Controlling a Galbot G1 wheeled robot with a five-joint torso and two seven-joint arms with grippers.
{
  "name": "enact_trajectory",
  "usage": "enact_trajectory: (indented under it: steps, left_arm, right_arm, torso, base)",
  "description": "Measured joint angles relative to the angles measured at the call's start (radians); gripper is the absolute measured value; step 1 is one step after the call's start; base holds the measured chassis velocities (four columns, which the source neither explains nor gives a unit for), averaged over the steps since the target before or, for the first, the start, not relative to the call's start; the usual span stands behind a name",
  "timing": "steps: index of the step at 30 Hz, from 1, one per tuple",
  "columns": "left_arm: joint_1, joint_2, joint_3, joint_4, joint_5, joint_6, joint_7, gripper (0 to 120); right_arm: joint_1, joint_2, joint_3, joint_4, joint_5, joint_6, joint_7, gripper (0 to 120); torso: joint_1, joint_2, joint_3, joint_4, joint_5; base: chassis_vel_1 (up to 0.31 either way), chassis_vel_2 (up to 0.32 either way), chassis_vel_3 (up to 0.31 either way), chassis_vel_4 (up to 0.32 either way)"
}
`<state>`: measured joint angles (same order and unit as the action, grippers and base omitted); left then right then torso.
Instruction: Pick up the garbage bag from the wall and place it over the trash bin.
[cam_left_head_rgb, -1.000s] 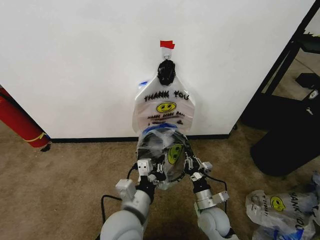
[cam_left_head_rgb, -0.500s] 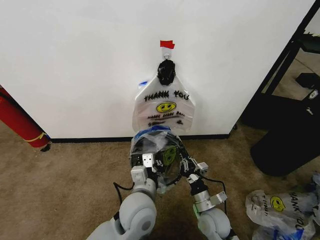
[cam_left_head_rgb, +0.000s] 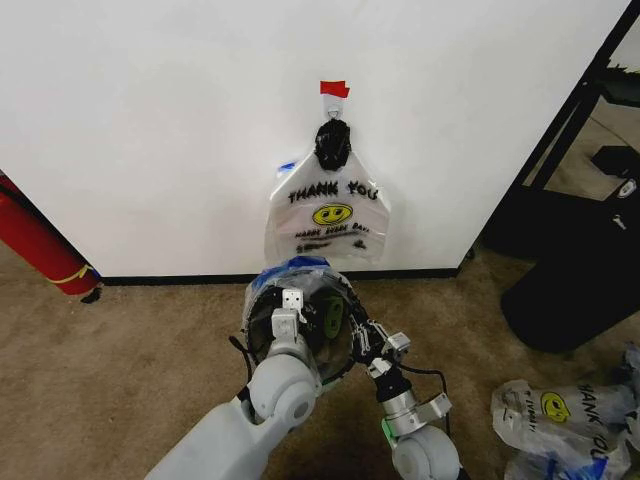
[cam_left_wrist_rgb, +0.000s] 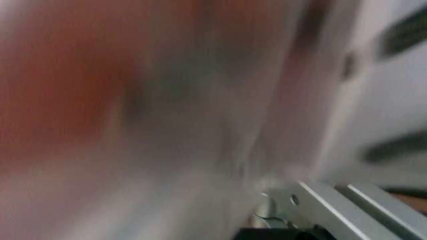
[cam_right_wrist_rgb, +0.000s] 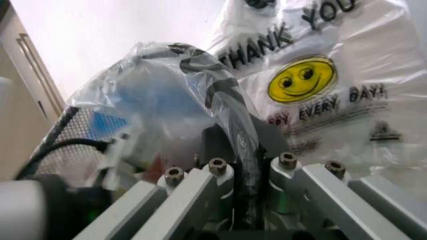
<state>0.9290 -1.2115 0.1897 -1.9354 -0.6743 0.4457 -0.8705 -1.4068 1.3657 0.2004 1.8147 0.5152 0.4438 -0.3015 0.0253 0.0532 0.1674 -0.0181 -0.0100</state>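
Note:
The garbage bag (cam_left_head_rgb: 336, 288) lies stretched over the mouth of the black wire-mesh trash bin (cam_left_head_rgb: 260, 318), which stands on the carpet below the white wall (cam_left_head_rgb: 150, 130). Its smiley print faces me. My left gripper (cam_left_head_rgb: 291, 300) is down inside the bin's mouth, shut, pushing the bag in. My right gripper (cam_left_head_rgb: 357, 335) is at the right rim. In the right wrist view the right gripper (cam_right_wrist_rgb: 243, 182) is pinched shut on a fold of the bag (cam_right_wrist_rgb: 167, 85) beside the mesh (cam_right_wrist_rgb: 67, 132). More identical bags (cam_left_head_rgb: 327, 215) hang on the wall just behind.
The hanging bags (cam_right_wrist_rgb: 320, 75) are on a hook under a red tape strip (cam_left_head_rgb: 334, 89). A red cylinder (cam_left_head_rgb: 35, 245) leans at the left wall. A black stand (cam_left_head_rgb: 570, 270) is at the right. Loose bags (cam_left_head_rgb: 560, 410) lie on the carpet at the lower right.
My left gripper has moved down and to the left, pushing the bag into the bin's mouth. The right gripper shifted slightly left with the bag.

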Motion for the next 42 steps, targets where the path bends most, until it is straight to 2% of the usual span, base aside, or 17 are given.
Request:
enact_trajectory:
  steps: [13, 17, 25, 29, 34, 42]
  left_arm:
    - [-0.085, -0.016, 0.018, 0.135, 0.003, -0.003, 0.018, 0]
    - [-0.089, -0.014, 0.019, 0.140, 0.002, -0.004, 0.022, 0]
    - [-0.041, 0.023, 0.029, 0.058, 0.002, 0.001, 0.055, 0]
    - [0.032, 0.050, 0.052, -0.027, 0.018, 0.010, 0.074, 0]
    - [0.093, 0.076, 0.095, -0.088, 0.038, 0.039, 0.084, 0]
    - [0.086, 0.092, 0.112, -0.059, 0.101, 0.062, 0.096, 0]
  right_arm:
    - [-0.031, -0.009, 0.005, 0.020, 0.007, 0.023, -0.100, 1]
    - [-0.031, -0.009, 0.007, 0.020, 0.006, 0.028, -0.112, 1]
    - [-0.016, -0.005, 0.014, 0.003, 0.005, 0.042, -0.105, 1]
    - [0.012, 0.015, 0.015, -0.031, 0.007, 0.056, -0.078, 1]
    - [0.028, 0.027, 0.016, -0.063, -0.001, 0.076, -0.092, 1]
    - [0.023, 0.027, 0.023, -0.071, -0.076, 0.114, -0.132, 1]
  torso:
    - [0.000, 0.000, 0.000, 0.0000, 0.0000]
    - [0.000, 0.000, 0.000, 0.0000, 0.0000]
    - [0.000, 0.000, 0.000, 0.0000, 0.0000]
    - [0.000, 0.000, 0.000, 0.0000, 0.0000]
    - [0.000, 0.000, 0.000, 0.0000, 0.0000]
    - [0.000, 0.000, 0.000, 0.0000, 0.0000]
  base:
    - [0.000, 0.000, 0.000, 0.000]
    - [0.000, 0.000, 0.000, 0.000]
    - [0.000, 0.000, 0.000, 0.000]
    - [0.000, 0.000, 0.000, 0.000]
    - [0.000, 0.000, 0.000, 0.000]
    - [0.000, 0.000, 0.000, 0.000]
